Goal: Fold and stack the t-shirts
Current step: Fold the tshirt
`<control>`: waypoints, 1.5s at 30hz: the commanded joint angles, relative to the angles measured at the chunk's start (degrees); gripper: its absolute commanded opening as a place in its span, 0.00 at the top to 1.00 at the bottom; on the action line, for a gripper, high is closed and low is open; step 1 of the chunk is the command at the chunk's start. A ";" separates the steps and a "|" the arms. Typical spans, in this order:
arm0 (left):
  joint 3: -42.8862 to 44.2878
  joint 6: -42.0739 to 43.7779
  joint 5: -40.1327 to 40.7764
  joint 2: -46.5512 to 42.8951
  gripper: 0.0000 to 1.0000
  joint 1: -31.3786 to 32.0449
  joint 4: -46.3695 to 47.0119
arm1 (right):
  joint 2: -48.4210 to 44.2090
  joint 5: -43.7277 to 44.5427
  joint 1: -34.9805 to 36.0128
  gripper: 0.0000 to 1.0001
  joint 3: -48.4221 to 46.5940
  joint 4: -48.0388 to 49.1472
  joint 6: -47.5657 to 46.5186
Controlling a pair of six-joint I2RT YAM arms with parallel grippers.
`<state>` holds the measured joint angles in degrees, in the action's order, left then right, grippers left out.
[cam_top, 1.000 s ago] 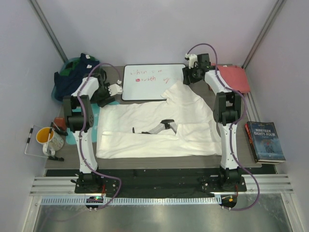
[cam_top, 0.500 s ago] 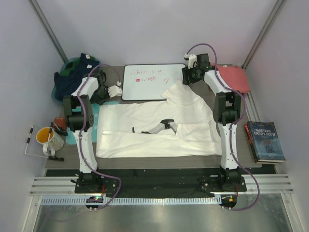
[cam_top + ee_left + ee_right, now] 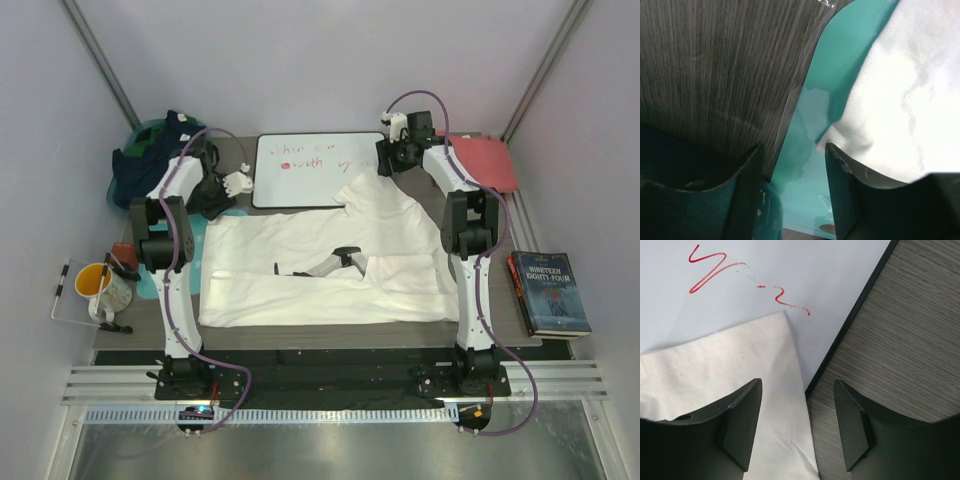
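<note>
Two garments unstacked: your cream-white t-shirt (image 3: 320, 275) looks part-folded, salmon-red t-shirt (image 3: 487, 160) well apart; left pincer (image 3: 793, 150), right pincer (image 3: 797, 385) gape empty.

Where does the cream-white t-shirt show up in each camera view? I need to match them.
Top external: cream-white t-shirt spread across mid-table.
Left wrist: right side, its corner over the teal board.
Right wrist: lower left, its edge on the whiteboard.
Shared landmark: the wood-grain table.
</note>
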<state>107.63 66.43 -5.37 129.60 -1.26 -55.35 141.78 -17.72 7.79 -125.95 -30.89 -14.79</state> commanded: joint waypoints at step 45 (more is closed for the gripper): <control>15.24 -3.24 -10.11 2.85 0.61 -1.73 -14.88 | -0.27 1.98 2.40 0.35 -1.32 0.22 -3.32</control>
<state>125.47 65.84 -14.24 138.56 -2.81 -74.48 141.78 -16.21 9.54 -125.95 -31.33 -17.52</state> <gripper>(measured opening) 0.391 0.650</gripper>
